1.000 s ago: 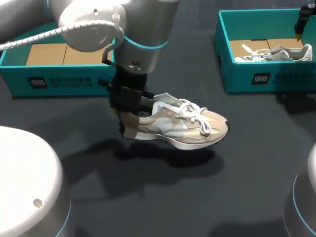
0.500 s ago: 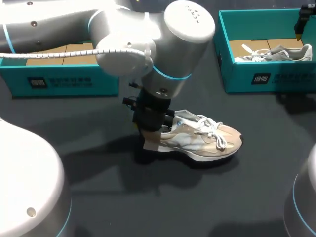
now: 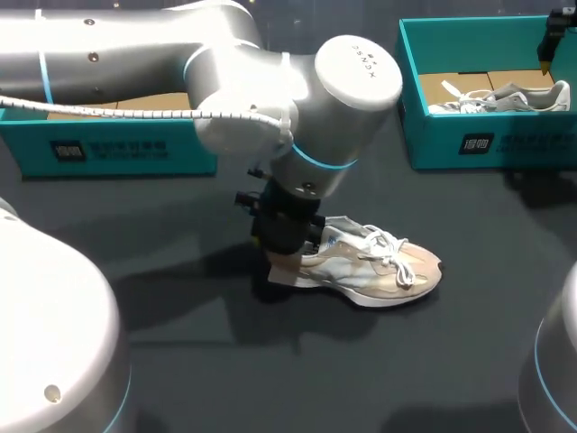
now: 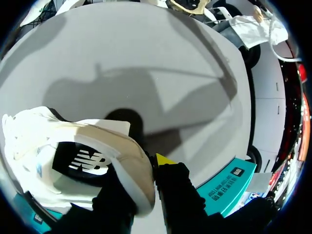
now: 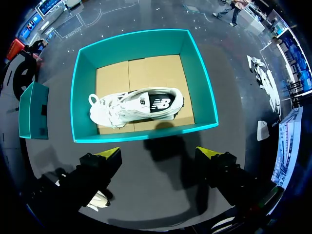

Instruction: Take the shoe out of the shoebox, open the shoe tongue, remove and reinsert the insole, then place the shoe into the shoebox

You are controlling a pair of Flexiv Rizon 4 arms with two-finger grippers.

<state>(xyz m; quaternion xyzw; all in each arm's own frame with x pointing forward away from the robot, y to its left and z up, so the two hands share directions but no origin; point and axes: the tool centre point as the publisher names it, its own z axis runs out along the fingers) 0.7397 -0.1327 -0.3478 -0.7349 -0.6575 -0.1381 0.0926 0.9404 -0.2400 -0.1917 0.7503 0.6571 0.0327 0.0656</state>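
A beige and white shoe (image 3: 374, 269) with white laces lies in the middle of the dark table, sole down, toe pointing right. My left gripper (image 3: 287, 233) is shut on its heel. In the left wrist view the heel collar (image 4: 129, 161) sits pinched between the fingers, and one yellow fingertip (image 4: 165, 159) shows beside it. The left teal shoebox (image 3: 117, 144) holds no shoe. My right gripper (image 5: 160, 155) hangs open above the front wall of the right teal shoebox (image 5: 141, 36), apart from the white shoe (image 5: 136, 105) lying in that box.
In the head view the right shoebox (image 3: 487, 144) stands at the back right with the white shoe (image 3: 500, 96) in it, and my right gripper (image 3: 552, 36) is over its front wall. The left teal shoebox (image 5: 31, 109) stands beside that box.
My left arm has carried the beige shoe to the right and down to the table, still holding its heel. The right arm has not moved.
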